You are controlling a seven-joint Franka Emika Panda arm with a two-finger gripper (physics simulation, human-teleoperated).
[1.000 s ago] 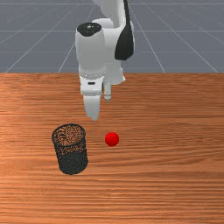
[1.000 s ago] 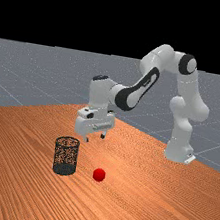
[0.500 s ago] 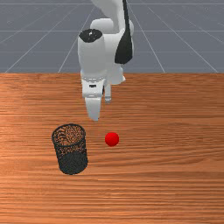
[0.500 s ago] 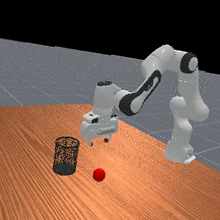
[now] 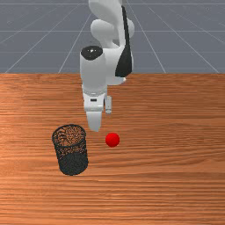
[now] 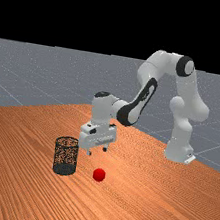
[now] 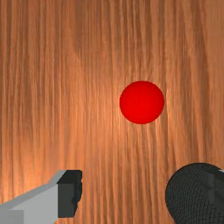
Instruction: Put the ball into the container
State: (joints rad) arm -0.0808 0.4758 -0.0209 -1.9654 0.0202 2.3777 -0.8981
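In the far view my gripper (image 6: 97,151) hangs above the table near the container, higher than the ball, fingers apart with nothing between them. A red ball (image 6: 99,174) rests on the wood. The black mesh container (image 6: 66,155) stands upright, to the ball's left in the far view. The front view has the ball (image 5: 112,139) right of the container (image 5: 72,151). In the wrist view the ball (image 7: 141,102) lies out ahead of the open gripper (image 7: 145,192); the container (image 7: 190,194) is beside and partly behind one finger.
The orange-brown table (image 5: 176,145) extends around both objects. The container's rim (image 6: 68,139) rises close to my hand at about fingertip height in the far view. The arm's base (image 6: 178,151) stands at the table's far right there.
My hand has come down toward the table and, in the far view, has shifted slightly right since the earliest picture. The ball and the container have stayed put.
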